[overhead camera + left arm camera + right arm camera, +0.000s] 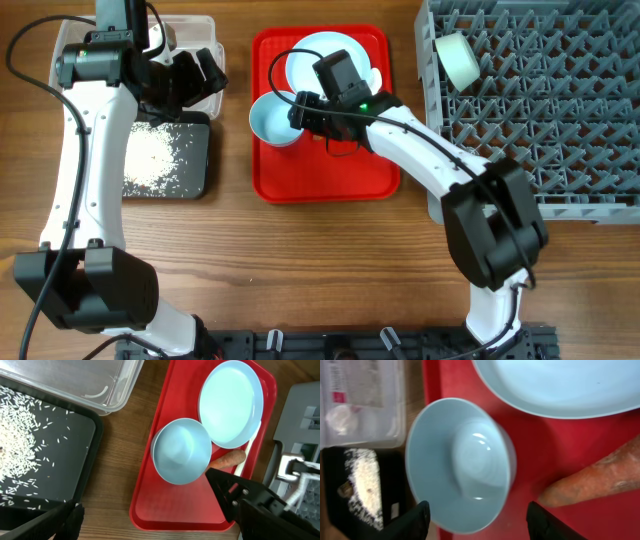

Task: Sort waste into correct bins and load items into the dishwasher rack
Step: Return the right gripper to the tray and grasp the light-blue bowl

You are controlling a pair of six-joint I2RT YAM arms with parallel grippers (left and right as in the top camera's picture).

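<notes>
We count two bowls. A smooth light-blue bowl (182,450) stands on the left part of the flat red tray (170,505). A pale-green bowl (458,58) is propped among the pegs at the far left corner of the grey grid rack (560,120). One round glossy plate (231,402) lies at the tray's far end, with one rough tapered carrot (227,459) and one white spoon (248,450) at its near rim.

Two bins sit at the left: a clear tub (100,380) far, and a black tray (80,467) near, strewn with rice grains (20,445).

The right gripper (477,506) has its jaws spread and grasps nothing, the blue bowl just ahead of it. The left gripper (200,72) hangs over the tub, jaws released and empty.
</notes>
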